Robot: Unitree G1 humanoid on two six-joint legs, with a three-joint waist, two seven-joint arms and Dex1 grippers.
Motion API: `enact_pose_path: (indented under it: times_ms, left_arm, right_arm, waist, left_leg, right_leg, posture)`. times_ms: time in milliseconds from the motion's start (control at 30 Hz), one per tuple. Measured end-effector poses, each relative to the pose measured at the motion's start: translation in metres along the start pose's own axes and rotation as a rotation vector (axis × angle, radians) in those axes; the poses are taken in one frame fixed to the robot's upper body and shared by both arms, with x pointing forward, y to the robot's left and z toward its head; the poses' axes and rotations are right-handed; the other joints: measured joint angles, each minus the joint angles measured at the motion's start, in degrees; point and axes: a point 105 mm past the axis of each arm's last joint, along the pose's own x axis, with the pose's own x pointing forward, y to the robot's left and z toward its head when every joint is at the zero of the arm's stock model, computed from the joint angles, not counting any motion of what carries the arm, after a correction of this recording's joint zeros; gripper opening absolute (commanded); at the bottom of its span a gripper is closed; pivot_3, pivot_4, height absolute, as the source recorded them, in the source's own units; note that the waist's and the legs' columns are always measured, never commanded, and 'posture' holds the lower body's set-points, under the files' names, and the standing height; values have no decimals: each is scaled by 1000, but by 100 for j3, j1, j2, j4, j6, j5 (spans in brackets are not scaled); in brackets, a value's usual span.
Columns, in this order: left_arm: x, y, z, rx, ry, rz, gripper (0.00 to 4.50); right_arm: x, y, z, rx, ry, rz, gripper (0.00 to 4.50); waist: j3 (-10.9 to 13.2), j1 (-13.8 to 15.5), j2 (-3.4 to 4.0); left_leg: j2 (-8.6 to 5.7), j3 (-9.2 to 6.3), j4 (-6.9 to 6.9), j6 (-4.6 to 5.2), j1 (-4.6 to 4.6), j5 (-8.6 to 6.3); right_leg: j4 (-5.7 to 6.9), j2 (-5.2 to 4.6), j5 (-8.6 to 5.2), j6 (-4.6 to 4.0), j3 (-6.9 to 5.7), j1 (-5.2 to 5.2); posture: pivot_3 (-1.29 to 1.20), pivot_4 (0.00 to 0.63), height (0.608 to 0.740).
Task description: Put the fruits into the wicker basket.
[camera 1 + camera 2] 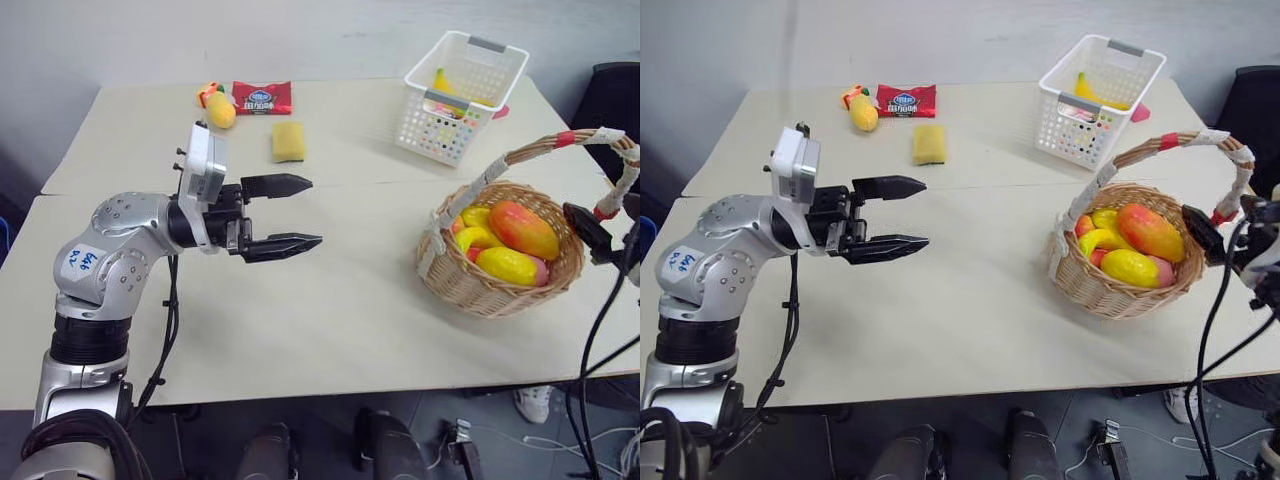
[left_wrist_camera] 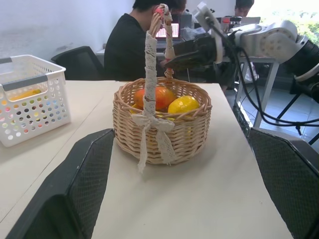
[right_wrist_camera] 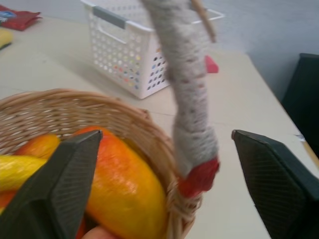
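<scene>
Bench (image 1: 330, 300): wide, pale. Wicker basket (image 1: 455, 280), right of frame: loaded, mango (image 1: 523, 229) and yellow fruits inside. Upper left: one yellow fruit (image 1: 221, 110) left to collect, I judge. My left jaws (image 1: 295, 214): released, empty. My right jaws (image 3: 164, 169): released, astride the handle.

A white plastic lattice basket (image 1: 462, 96) is being shown at the far right of a beige table (image 1: 330, 300). A red snack packet (image 1: 262, 97) and a yellow sponge block (image 1: 288, 141) are being displayed farther left.
</scene>
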Motion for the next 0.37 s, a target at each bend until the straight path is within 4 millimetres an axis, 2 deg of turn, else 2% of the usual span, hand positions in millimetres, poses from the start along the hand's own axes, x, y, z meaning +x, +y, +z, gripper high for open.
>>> enact_pose_path:
  times_ms: [133,233,300,367]
  left_arm:
    - [-8,2,-8,-22,20,9,4500]
    - [-15,3,-12,-28,36,3,4500]
    - [-17,5,-13,-25,44,8,4500]
    - [-17,6,-14,-18,52,8,4500]
  right_arm:
    - [-57,-5,15,-6,134,88,4453]
    - [-100,-9,37,42,176,146,4453]
    - [-115,-10,47,62,164,171,4453]
    - [-121,-11,53,76,151,185,4453]
  waist:
    - [1,43,-2]
    - [4,16,-8]
    - [1,3,-15]
    - [-2,-25,-22]
  left_leg:
    - [-1,-9,5,16,10,-6]
    - [5,-19,2,34,50,-18]
    - [7,-18,2,40,69,-30]
    - [9,-10,2,45,78,-43]
  right_leg:
    - [-40,1,8,10,-6,31]
    - [-87,2,17,12,-14,91]
    - [-94,-1,17,12,-10,109]
    - [-95,-8,18,13,12,114]
  posture:
    - [0,150,740]
    - [0,150,740]
    - [0,150,740]
    - [0,150,740]
